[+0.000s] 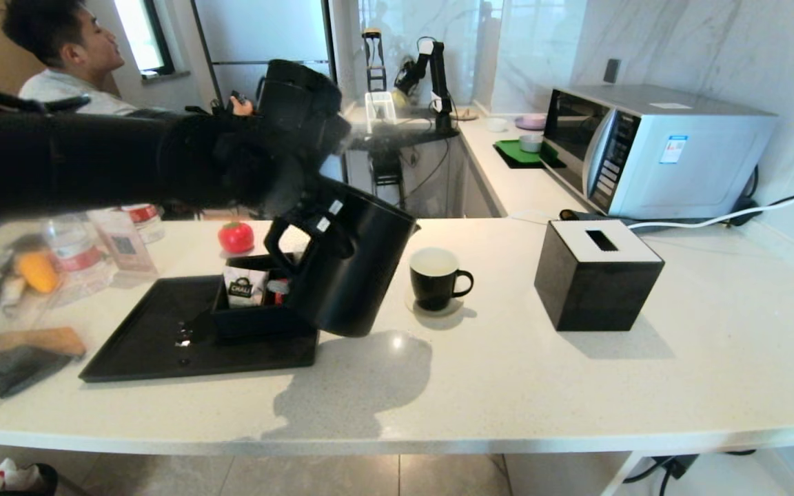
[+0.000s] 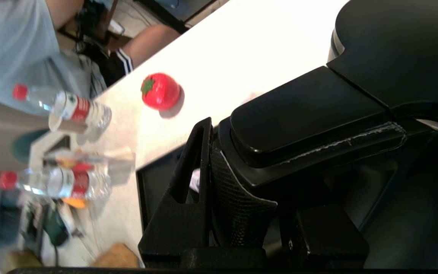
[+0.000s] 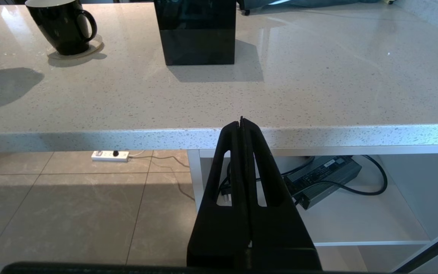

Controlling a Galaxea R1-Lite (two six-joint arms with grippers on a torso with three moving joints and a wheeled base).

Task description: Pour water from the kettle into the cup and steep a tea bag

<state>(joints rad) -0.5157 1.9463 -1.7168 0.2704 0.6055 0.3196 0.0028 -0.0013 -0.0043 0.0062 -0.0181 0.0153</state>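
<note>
left pincer (image 2: 219,198) pinching kettle (image 1: 352,269) handle, tilted beside cup (image 1: 436,278) | right pincer (image 3: 242,125) pressed together, below counter edge

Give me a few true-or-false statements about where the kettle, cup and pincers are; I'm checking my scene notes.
1. The left pincer is shut on the kettle handle, with the kettle lifted and tilted. True.
2. The cup lies on its side. False: it stands upright on a coaster.
3. The right pincer is open above the cup. False: it is shut, below the counter edge.
4. A black box stands to the right of the cup. True.
</note>
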